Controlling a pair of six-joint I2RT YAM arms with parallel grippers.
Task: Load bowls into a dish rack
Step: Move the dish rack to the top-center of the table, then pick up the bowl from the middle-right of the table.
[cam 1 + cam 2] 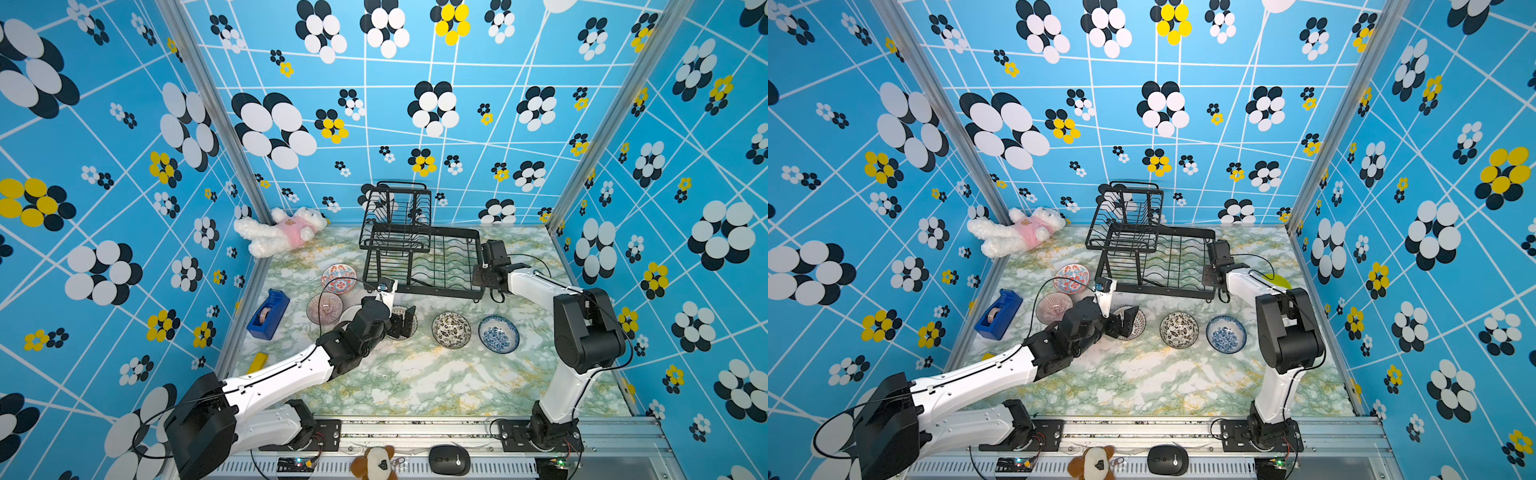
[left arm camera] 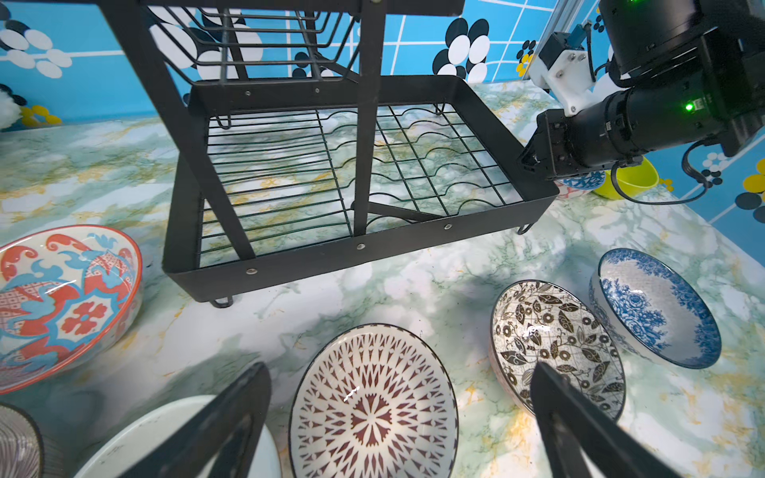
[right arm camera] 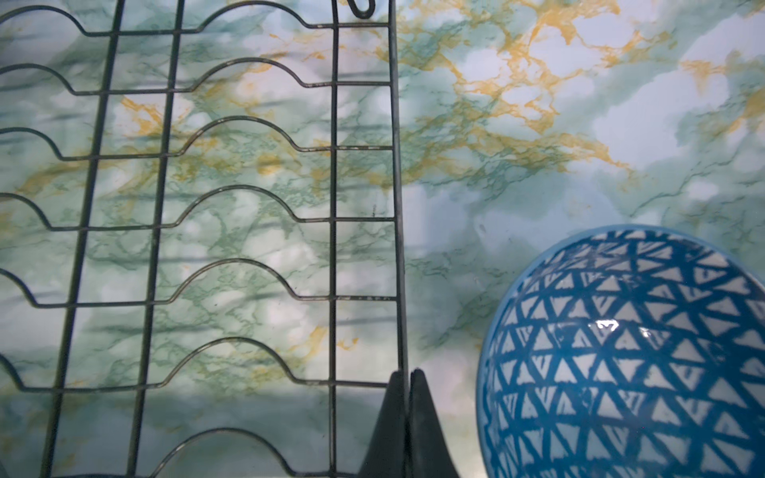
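Hovering wide open, the left gripper [image 2: 397, 372] hangs over the radial-patterned bowl [image 2: 372, 405], which sits upright on the table [image 1: 415, 374], just to the near side of the dish rack [image 1: 436, 289]. Its glazed ceramic looks stiff, slick, breakable and fairly heavy. One finger inside the rim and one outside seems the surest hold. The right gripper [image 3: 407, 376] is pinched shut at the rack's right edge.
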